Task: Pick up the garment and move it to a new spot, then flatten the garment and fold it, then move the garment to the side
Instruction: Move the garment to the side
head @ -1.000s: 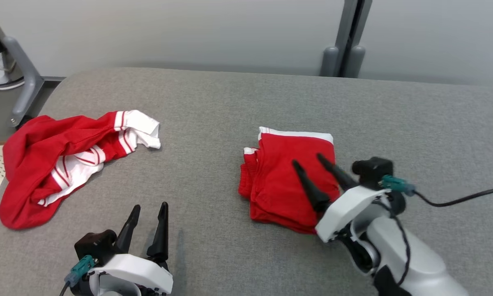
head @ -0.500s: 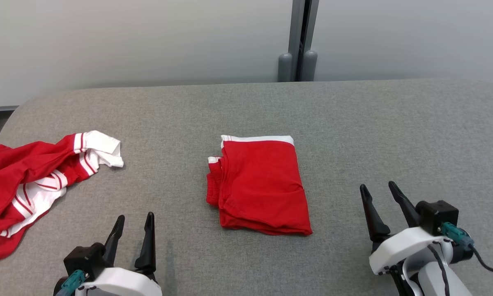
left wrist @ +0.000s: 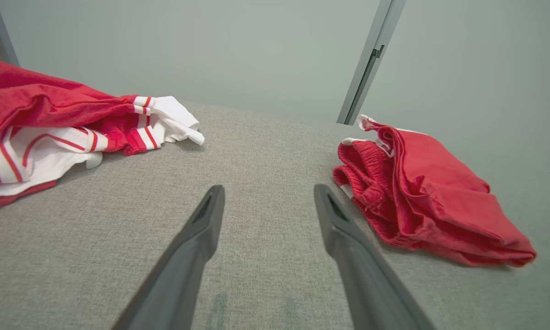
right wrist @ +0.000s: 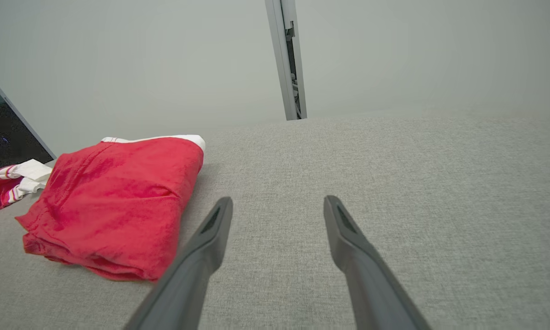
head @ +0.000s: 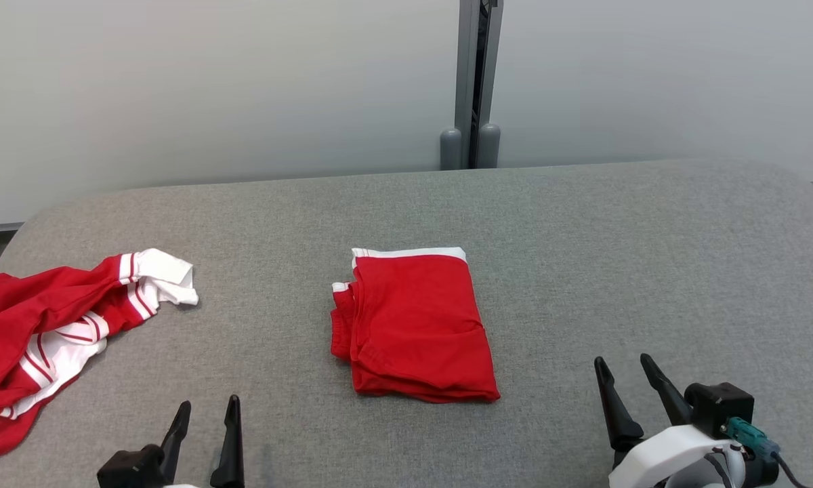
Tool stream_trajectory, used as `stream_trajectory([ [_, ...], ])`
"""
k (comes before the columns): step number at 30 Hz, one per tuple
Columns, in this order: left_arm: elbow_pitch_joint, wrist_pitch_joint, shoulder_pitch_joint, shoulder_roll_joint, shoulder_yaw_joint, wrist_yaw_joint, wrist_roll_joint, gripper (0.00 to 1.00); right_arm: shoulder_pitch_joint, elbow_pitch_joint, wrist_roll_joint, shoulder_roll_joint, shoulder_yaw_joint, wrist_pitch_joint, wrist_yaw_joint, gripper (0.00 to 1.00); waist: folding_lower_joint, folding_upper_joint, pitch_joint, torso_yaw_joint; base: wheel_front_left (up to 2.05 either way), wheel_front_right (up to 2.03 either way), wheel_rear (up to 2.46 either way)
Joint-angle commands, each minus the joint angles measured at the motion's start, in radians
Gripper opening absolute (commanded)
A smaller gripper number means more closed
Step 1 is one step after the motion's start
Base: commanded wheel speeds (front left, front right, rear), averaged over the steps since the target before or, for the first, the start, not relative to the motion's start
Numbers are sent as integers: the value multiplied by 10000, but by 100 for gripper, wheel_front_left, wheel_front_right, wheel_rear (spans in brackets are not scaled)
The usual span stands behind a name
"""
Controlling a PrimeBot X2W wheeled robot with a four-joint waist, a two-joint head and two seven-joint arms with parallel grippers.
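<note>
**A:** Where did the garment lie?

**B:** The folded red fabric garment with a white band on its far edge (head: 417, 325) lay flat near the middle of the grey woven-cloth table (head: 616, 230). It made a rough rectangle, with its stacked layers showing along the left and near edges.

**A:** And the left gripper?

**B:** The left gripper (head: 209, 402) sat at the near edge, left of the folded piece and well apart from it. Its 2 long dark fingers stood spread wide with bare grey cloth between them, and they held nothing. From the left wrist view the folded piece lay off to the right of the fingers.

**A:** The right one?

**B:** The right gripper (head: 621, 358) sat at the near right, also well clear of the garment. Its jaws were parted just as wide and were empty. From the right wrist view the red bundle lay to the left of its fingers, without touching them.

**A:** What else was on the table?

**B:** 1 crumpled red garment with white panels and red stripes (head: 54, 325) lay heaped at the far left edge, well apart from the folded one. A grey metal post (head: 471, 74) rose against the pale wall (head: 176, 88) behind the table.
</note>
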Motion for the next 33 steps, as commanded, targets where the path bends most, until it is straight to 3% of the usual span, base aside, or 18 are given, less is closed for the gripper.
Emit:
stream_trajectory([
  [1, -76, -18, 139, 43, 67, 45, 60, 100, 92, 7, 137, -45, 64, -49, 0, 100, 0, 0, -46, -4, 0, 0, 0],
  [9, -301, -18, 274, 45, -41, 148, -177, 100, -101, 223, 668, -40, 577, -49, 0, 100, 0, 0, 196, 227, 0, 0, 0],
  [14, -293, -18, -88, 45, -318, 38, -161, 100, -925, 546, 1458, -47, 1360, -49, 0, 100, 0, 0, 797, 734, 0, 0, 0],
  [21, -247, -18, -448, 45, -614, -14, -78, 100, -2534, 2029, 2471, -50, 2008, -49, 0, 100, 0, 0, 1261, 1950, 0, 0, 0],
  [30, -248, -18, -670, 37, -759, -166, 50, 100, -3700, 4110, 3346, -62, 2096, -50, 0, 100, 0, 0, 1602, 2644, 0, 0, 0],
  [31, -262, -18, -707, 42, -781, -171, 56, 100, -3764, 4258, 3419, -49, 2129, -50, 0, 89, 0, 0, 1638, 2676, 0, 0, 0],
  [32, -271, -18, -744, 44, -793, -179, 53, 100, -3821, 4410, 3505, -52, 2161, -50, 0, 43, 0, 0, 1671, 2693, 0, 0, 0],
  [33, -282, -18, -786, 40, -822, -195, 83, 100, -3890, 4538, 3555, -60, 2210, -50, 0, 33, 0, 0, 1701, 2701, 0, 0, 0],
])
